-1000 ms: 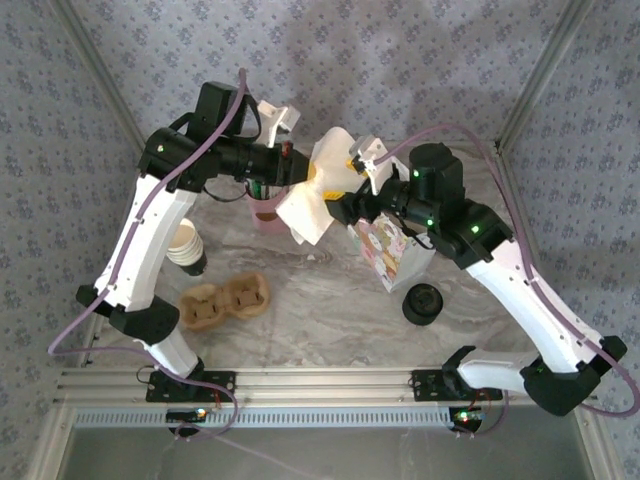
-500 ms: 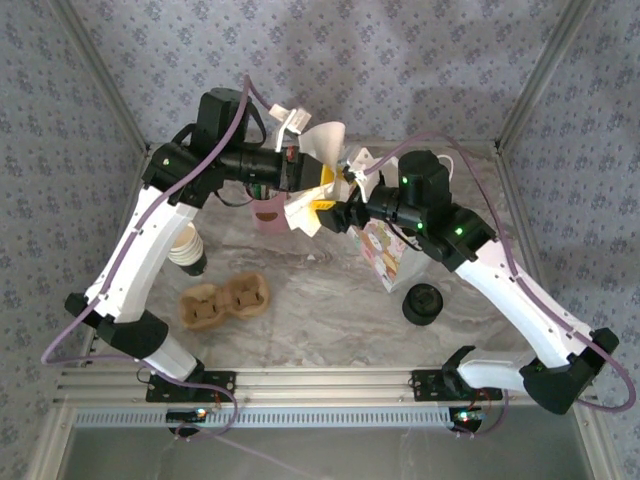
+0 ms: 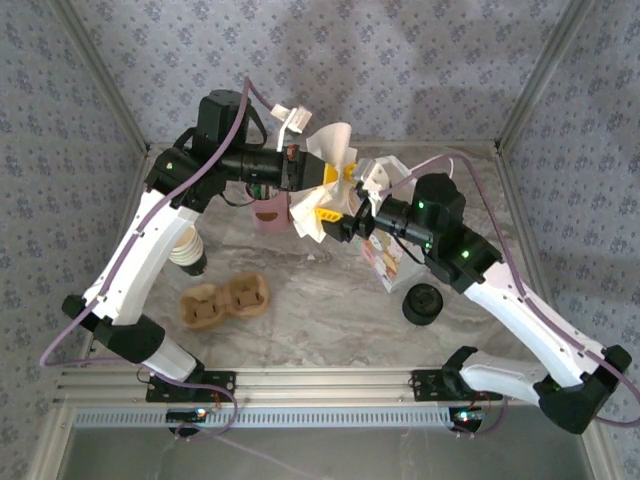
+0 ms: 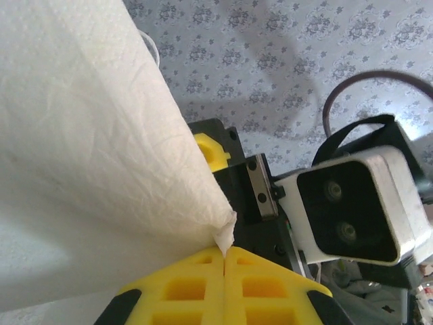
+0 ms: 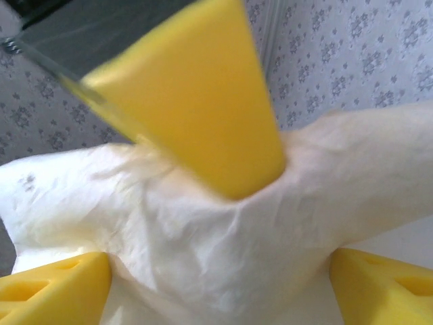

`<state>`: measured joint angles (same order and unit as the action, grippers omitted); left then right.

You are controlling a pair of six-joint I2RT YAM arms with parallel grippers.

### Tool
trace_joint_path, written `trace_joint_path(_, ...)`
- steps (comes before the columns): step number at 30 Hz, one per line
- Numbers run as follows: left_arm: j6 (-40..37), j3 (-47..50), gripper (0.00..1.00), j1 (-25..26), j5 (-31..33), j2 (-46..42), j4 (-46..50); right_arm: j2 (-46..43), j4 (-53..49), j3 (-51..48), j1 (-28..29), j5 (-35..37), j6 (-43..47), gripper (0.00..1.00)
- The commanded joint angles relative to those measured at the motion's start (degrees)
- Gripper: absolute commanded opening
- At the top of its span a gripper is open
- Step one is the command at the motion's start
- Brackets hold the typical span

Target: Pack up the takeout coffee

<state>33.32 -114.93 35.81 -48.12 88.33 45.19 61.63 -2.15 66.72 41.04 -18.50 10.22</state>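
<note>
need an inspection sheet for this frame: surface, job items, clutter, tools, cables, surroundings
surface: marble-look table, no spill seen.
job's things: lidded coffee cup stands by the right arm, outside the printed bag.
clutter: pink cup, cup stack, cardboard carrier.
grippers: left tool shut on a napkin corner, held above the table; right tool open, fingers either side of the napkin.
cables: purple cables loop along both arms, no snag seen.
surroundings: patterned fabric walls, metal rail at the near edge.
</note>
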Motion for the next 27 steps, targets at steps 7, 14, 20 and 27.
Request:
trace_joint_path(7, 1.4, -1.6, 0.0, 1.2, -5.4, 1.1, 0.8, -1.8, 7.0, -2.8, 1.4, 3.2, 6.1, 0.9)
trace_joint_path(14, 2.0, 0.5, 0.0, 2.7, -6.8, 1.0, -0.3, -1.7, 6.3, -2.6, 1.3, 3.8, 7.0, 0.87)
trace_joint_path(20, 4.6, 4.9, 0.0, 3.2, -8.1, 0.2, -5.1, -2.1, 4.6, -2.0, 1.3, 2.0, 6.2, 0.69)
trace_joint_path(27, 6.0, 7.2, 0.0, 3.2, -8.0, -0.3, -8.6, -3.0, 3.5, -1.7, 1.4, -1.3, 3.8, 0.4)
